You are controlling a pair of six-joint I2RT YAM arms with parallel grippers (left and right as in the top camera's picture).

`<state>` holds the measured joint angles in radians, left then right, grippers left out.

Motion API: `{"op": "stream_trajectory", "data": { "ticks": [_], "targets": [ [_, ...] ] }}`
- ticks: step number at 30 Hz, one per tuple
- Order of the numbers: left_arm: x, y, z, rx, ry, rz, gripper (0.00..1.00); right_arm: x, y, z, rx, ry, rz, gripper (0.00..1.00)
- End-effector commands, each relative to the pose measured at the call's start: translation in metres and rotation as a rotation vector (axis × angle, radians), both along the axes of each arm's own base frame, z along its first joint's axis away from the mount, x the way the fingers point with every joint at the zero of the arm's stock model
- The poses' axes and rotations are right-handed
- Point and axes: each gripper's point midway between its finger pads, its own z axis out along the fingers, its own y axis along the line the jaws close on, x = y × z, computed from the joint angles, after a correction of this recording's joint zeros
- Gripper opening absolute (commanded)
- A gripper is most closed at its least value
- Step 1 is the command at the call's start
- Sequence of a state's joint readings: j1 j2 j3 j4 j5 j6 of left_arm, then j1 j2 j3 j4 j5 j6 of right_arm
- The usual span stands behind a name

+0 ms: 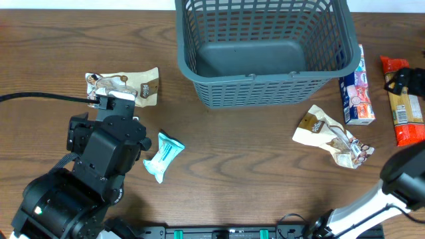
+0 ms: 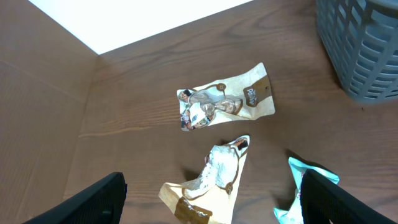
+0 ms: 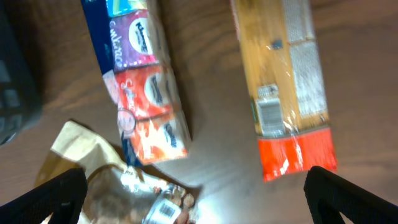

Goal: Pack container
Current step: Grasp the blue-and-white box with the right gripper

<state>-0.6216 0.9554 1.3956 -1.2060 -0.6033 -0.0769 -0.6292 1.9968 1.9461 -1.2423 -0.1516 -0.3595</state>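
Observation:
The container (image 1: 262, 53), a dark grey-blue slotted basket, stands empty at the back middle of the table; its corner (image 2: 367, 50) shows in the left wrist view. My left gripper (image 2: 212, 182) is open over a crumpled cream snack packet (image 2: 208, 180) lying between its fingers, touching neither. A second cream packet (image 2: 227, 99) lies flat beyond it, and a teal packet (image 2: 305, 186) lies by the right finger. My right gripper (image 3: 199, 190) is open above the orange-ended pasta packet (image 3: 118, 180) at the right.
A blue and red tissue pack (image 1: 357, 86) and an orange-ended pasta packet (image 1: 402, 99) lie right of the basket. The left arm (image 1: 99, 159) covers the front left of the table. The right arm (image 1: 405, 176) comes in at the front right.

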Motion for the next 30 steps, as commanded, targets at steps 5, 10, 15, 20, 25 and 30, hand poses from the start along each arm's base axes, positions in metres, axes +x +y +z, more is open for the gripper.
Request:
{"op": "stream_trajectory", "data": {
  "ticks": [5, 10, 15, 20, 25, 30],
  "targets": [
    [0.0, 0.004, 0.005, 0.008, -0.013, 0.012, 0.79, 0.035, 0.034, -0.054, -0.086, 0.139, 0.22, 0.99],
    [-0.001, 0.004, 0.005, 0.008, -0.013, 0.012, 0.78, 0.047, 0.05, -0.077, -0.084, 0.168, 0.323, 0.99],
    [-0.001, 0.004, 0.005, 0.008, -0.013, 0.012, 0.78, 0.048, 0.049, -0.088, -0.084, 0.184, 0.355, 0.99],
    [-0.001, 0.004, 0.005, 0.008, -0.013, 0.012, 0.78, 0.05, 0.042, -0.092, -0.099, 0.183, 0.345, 0.99],
    [-0.001, 0.004, 0.005, 0.008, -0.013, 0.012, 0.78, 0.052, 0.048, -0.099, -0.053, 0.156, 0.327, 0.99],
    [-0.001, 0.004, 0.005, 0.008, -0.013, 0.012, 0.78, 0.048, 0.05, -0.115, -0.04, 0.167, 0.305, 0.99]
  ]
}}
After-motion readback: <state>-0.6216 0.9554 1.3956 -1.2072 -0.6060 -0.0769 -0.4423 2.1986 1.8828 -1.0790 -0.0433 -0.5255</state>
